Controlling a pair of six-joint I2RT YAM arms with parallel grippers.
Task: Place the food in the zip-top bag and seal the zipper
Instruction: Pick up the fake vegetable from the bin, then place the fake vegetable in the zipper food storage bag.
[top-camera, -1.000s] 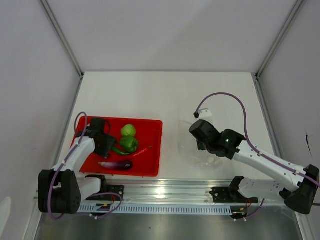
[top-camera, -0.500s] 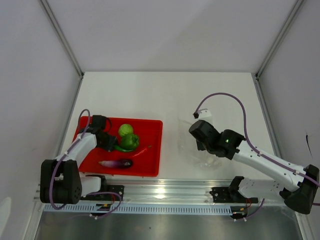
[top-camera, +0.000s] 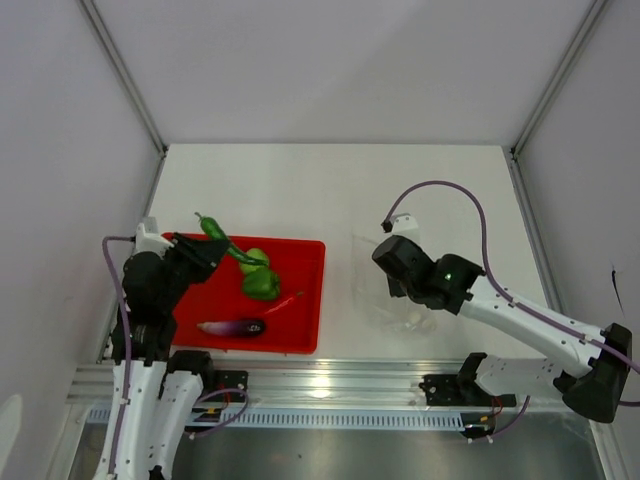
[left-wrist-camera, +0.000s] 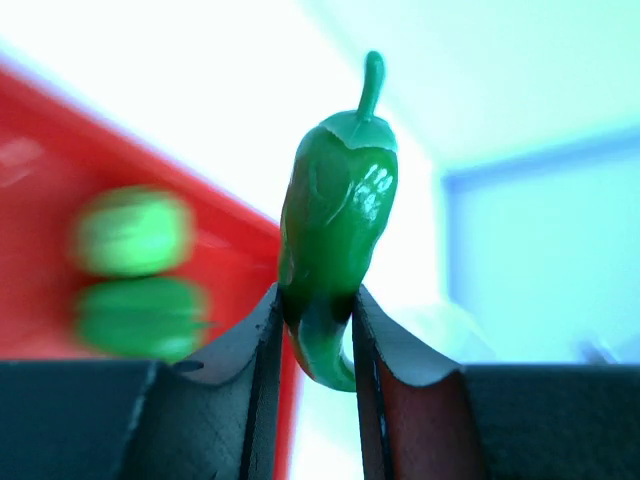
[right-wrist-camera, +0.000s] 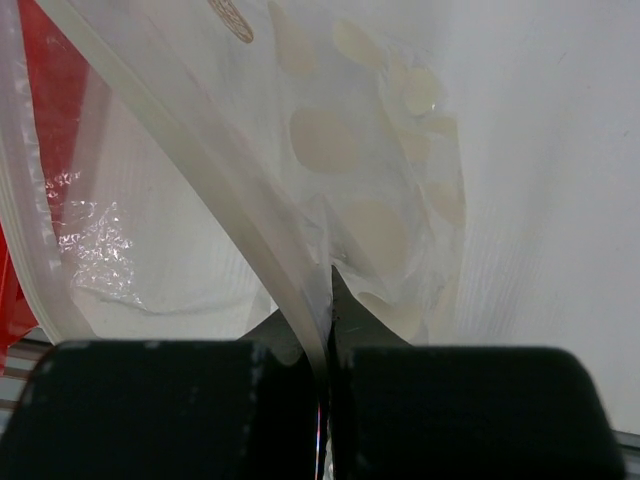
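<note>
Green and shiny, the long pepper (left-wrist-camera: 336, 215) is pinched near its middle by the left gripper (left-wrist-camera: 316, 300), over the tray's (top-camera: 305, 300) far left corner. Right of the tray, the right gripper (right-wrist-camera: 326, 318) squeezes the edge of the clear, crinkly bag (right-wrist-camera: 170, 230).

You see a smooth, glossy skin with bright highlights on the long green pepper (left-wrist-camera: 335, 220), and matt black fingers (left-wrist-camera: 215, 375) on the left gripper (left-wrist-camera: 315, 300). The zip-top bag (right-wrist-camera: 160, 250) is clear, crinkly plastic film, its zipper (right-wrist-camera: 190, 168) a milky strip. The eggplant (top-camera: 232, 327) shines; the red tray (top-camera: 300, 310) looks like smooth plastic, the table (top-camera: 330, 190) matt white.
</note>
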